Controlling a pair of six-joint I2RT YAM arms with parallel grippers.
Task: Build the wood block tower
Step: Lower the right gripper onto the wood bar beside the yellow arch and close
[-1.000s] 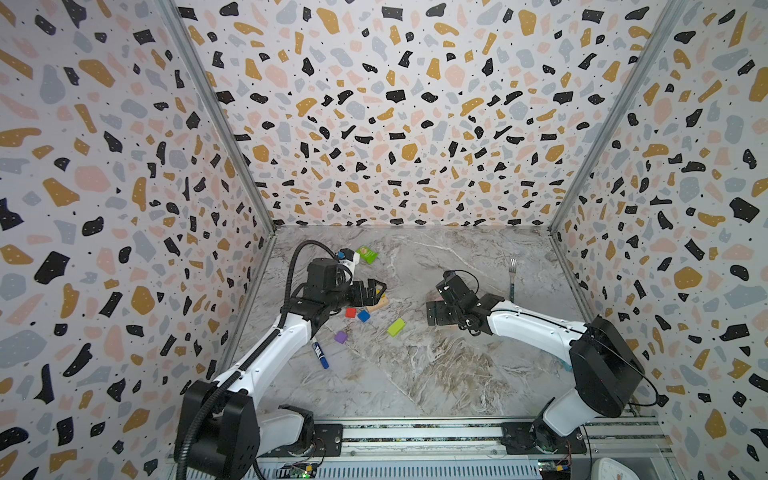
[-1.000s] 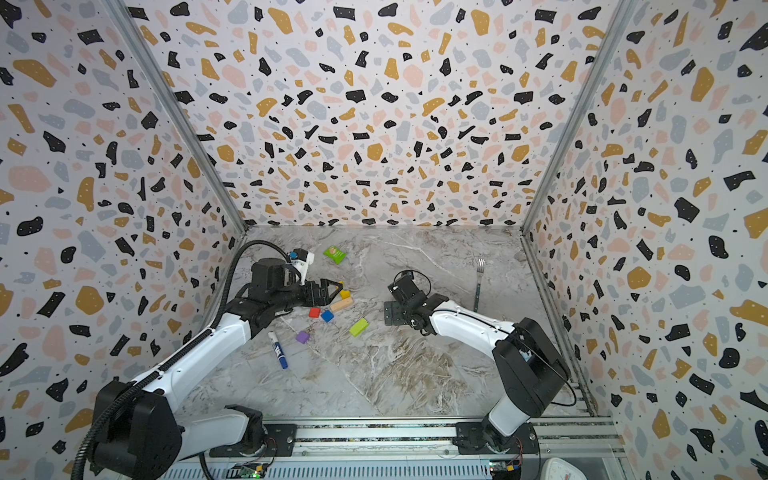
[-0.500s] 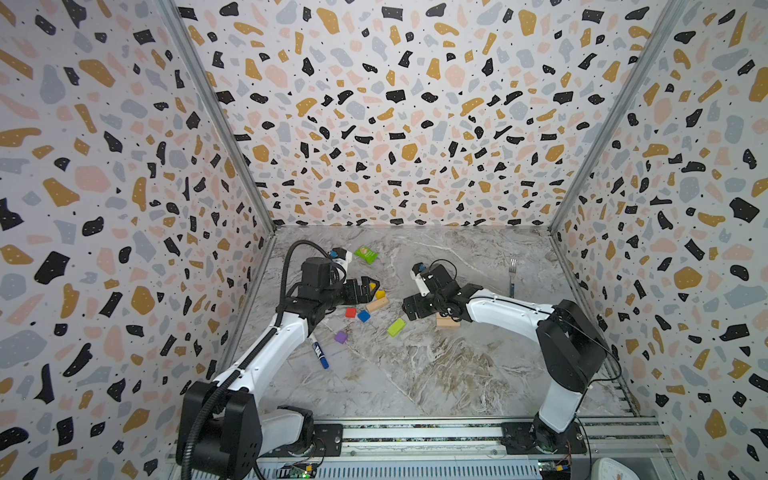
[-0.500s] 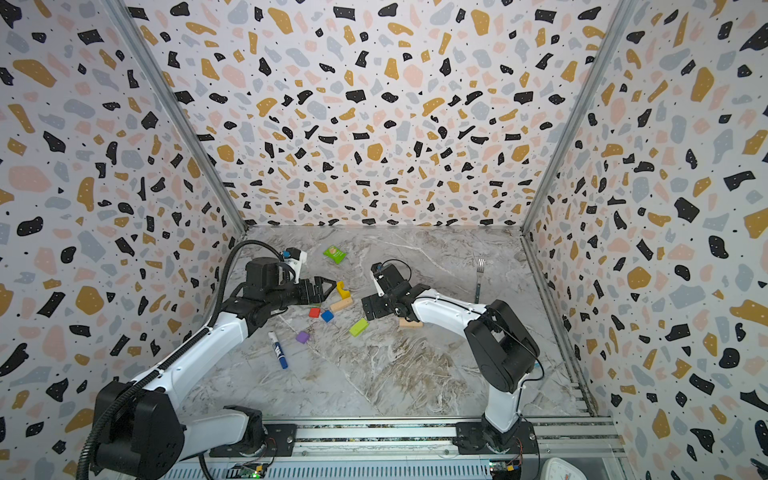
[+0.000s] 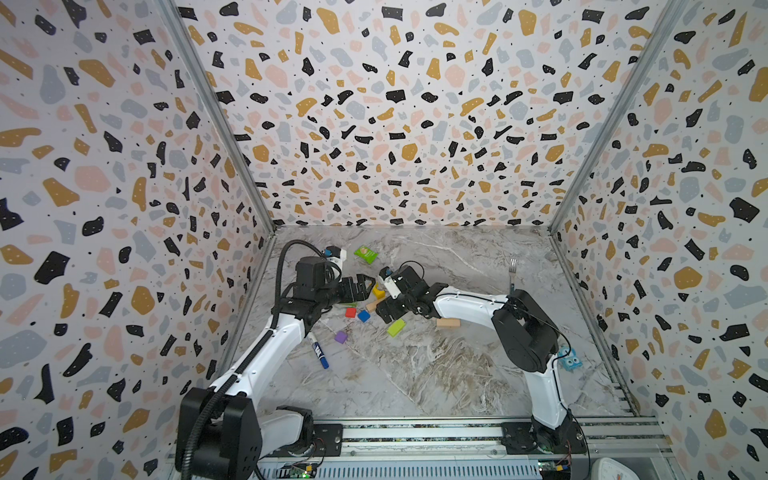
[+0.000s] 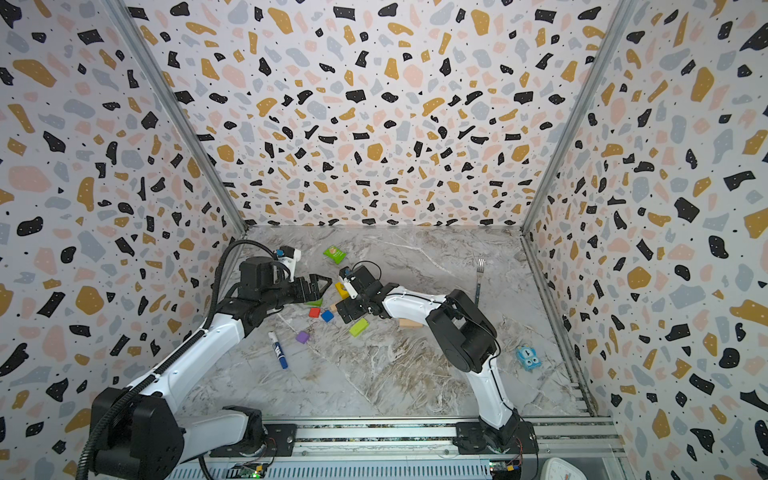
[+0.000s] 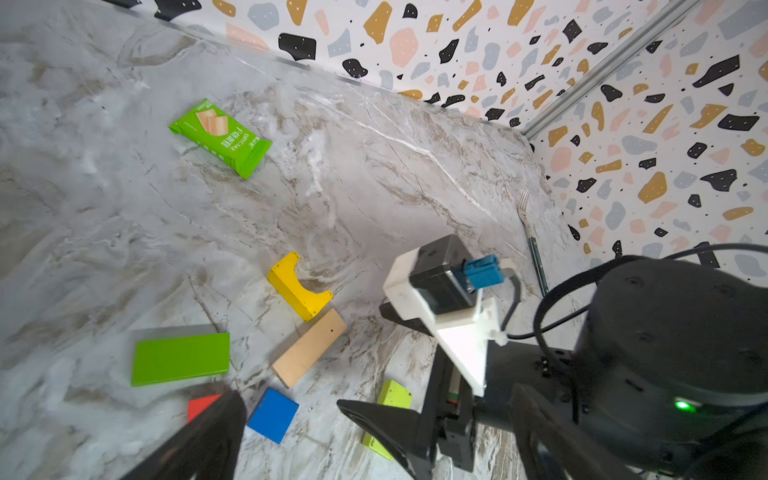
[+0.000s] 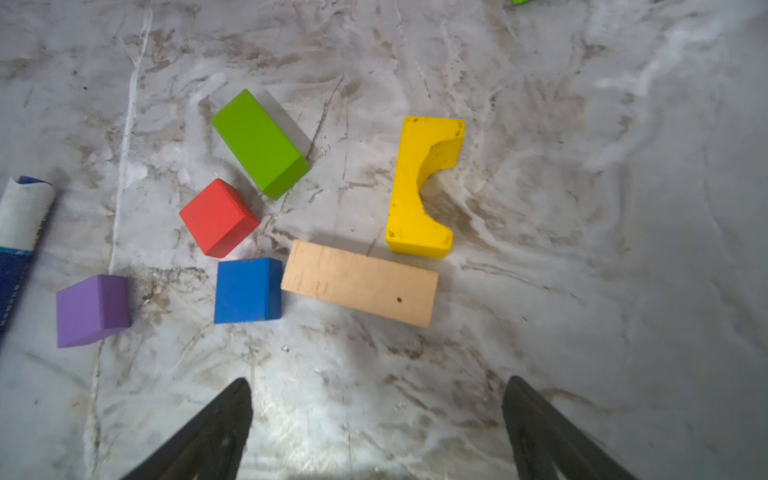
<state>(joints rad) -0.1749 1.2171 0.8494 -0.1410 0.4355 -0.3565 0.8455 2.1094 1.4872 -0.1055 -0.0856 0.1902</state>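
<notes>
On the marble tabletop (image 5: 415, 374) the wood blocks (image 8: 359, 282) lie scattered, with left hand (image 7: 289, 403) and right hand (image 8: 378, 382) both spread apart, empty.

My two arms match: glossy white tubular links (image 5: 266, 353) between chunky matte-black joint housings (image 5: 528, 332). A ribbed black hose (image 5: 280, 270) climbs my left arm from its base at seven o'clock; a thin black cable (image 7: 706, 246) trails off my right wrist. Each wrist wears a white bracket (image 7: 453, 332) with a black camera (image 7: 440, 278) and blue plug (image 7: 482, 270). A small green light (image 7: 683, 405) glows on one housing. My left gripper (image 6: 324, 289) and right gripper (image 8: 378, 380) end in tapered black fingers (image 8: 216, 428).
</notes>
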